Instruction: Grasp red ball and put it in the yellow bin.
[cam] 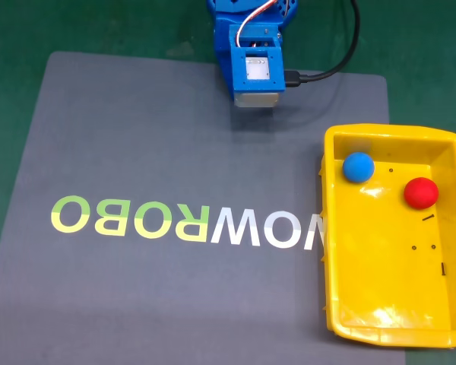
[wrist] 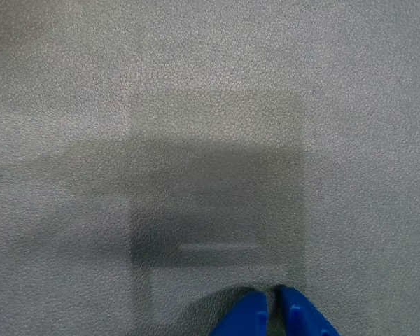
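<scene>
The red ball (cam: 421, 192) lies inside the yellow bin (cam: 330, 228) at the right of the fixed view, towards the bin's far right. A blue ball (cam: 358, 167) sits to its left in the bin's far left corner. My blue arm (cam: 251, 61) is folded at the top centre of that view, well left of the bin. In the wrist view my gripper (wrist: 273, 301) hangs just above bare grey mat, its two blue fingertips (wrist: 246, 315) together with nothing between them.
A grey mat (cam: 137, 152) with the upside-down letters "WOWROBO" (cam: 186, 224) covers the table, with green surface around it. A black cable (cam: 327, 72) runs from the arm's gripper end toward the top right.
</scene>
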`<state>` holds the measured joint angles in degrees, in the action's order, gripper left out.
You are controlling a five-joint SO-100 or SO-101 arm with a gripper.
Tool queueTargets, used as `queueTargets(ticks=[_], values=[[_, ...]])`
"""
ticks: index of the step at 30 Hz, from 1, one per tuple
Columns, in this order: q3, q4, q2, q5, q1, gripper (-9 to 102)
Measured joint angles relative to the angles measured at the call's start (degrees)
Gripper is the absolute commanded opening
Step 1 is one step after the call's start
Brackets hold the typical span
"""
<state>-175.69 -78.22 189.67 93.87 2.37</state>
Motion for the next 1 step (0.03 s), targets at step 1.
queueTargets(ticks=[1], values=[[0.00,0.00,0.00,0.00,0.00,0]])
